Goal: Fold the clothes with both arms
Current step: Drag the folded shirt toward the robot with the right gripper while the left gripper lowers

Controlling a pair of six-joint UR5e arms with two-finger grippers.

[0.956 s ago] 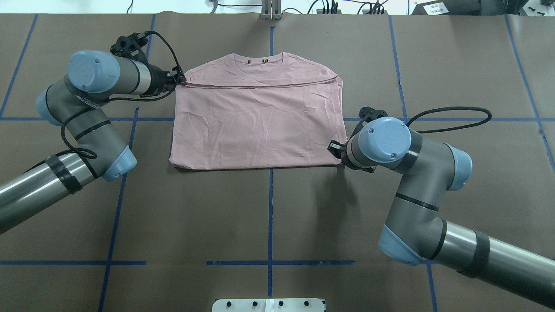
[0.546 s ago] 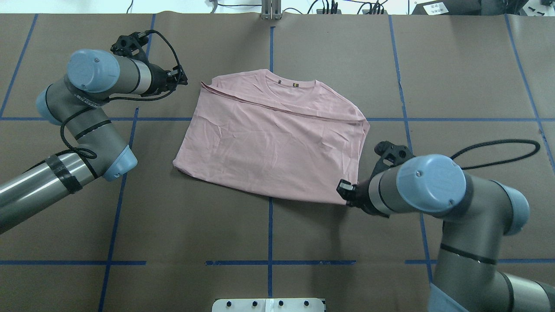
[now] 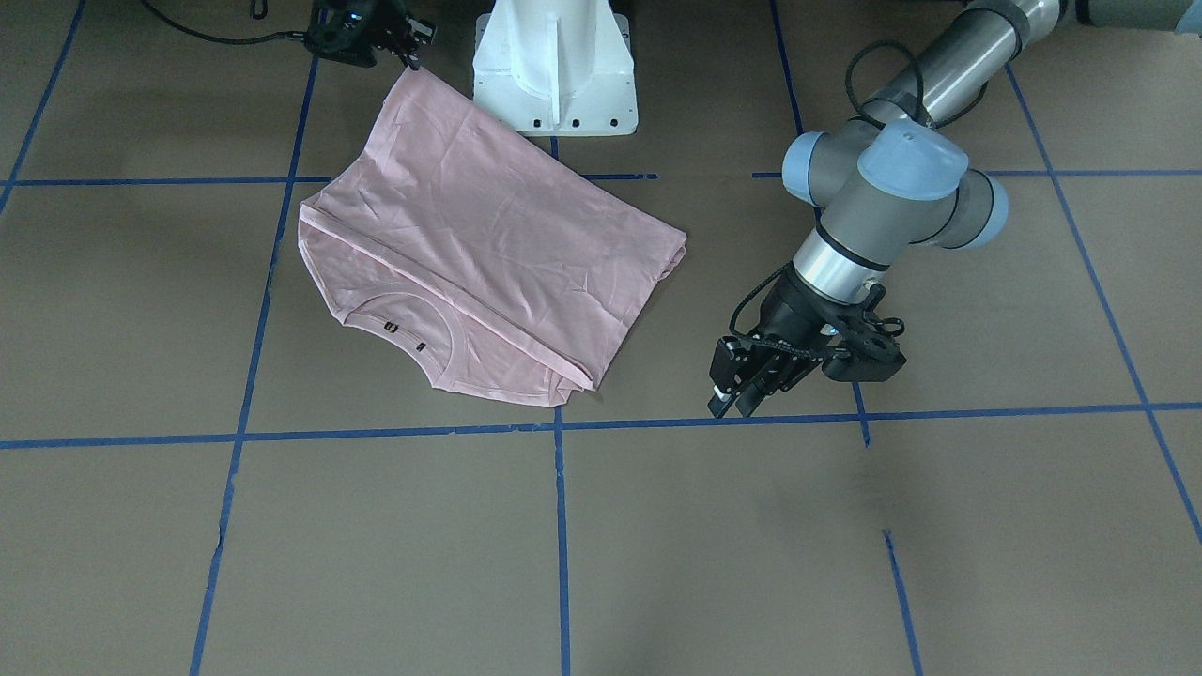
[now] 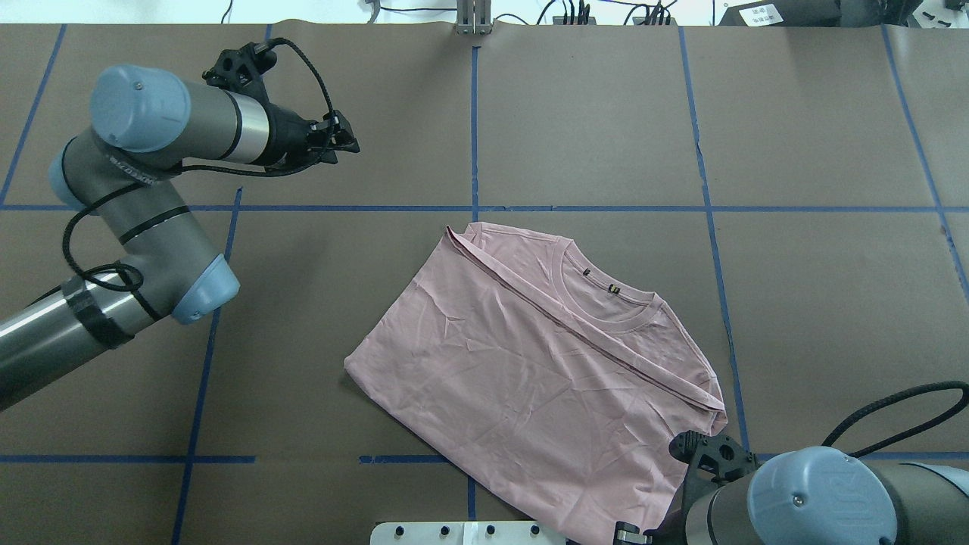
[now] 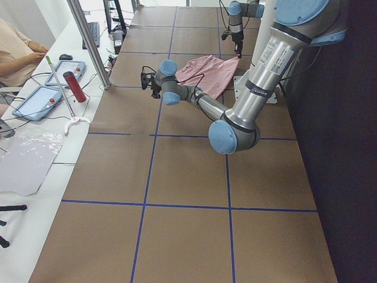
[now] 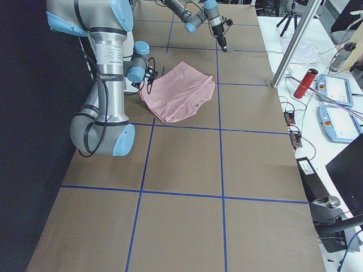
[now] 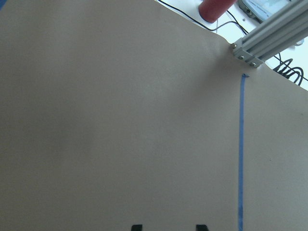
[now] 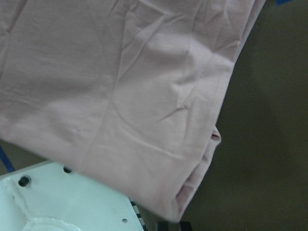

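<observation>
Dragged toward the near right since half a second ago, the pale pink T-shirt (image 4: 522, 371) now lies on a diagonal, and the left arm has risen slightly. The right gripper (image 3: 409, 58) is clamped on the shirt's near right corner, just beside the white pedestal base (image 3: 554, 75), with the cloth lifting up to it. The left gripper (image 3: 732, 406) hangs over bare table (image 4: 227, 378) at the far left, well apart from the shirt, its fingers spread and holding nothing. The shirt is folded, with its ribbed collar (image 4: 606, 306) pointing far right. Blue tape lines (image 4: 471, 113) cross the brown table cover.
</observation>
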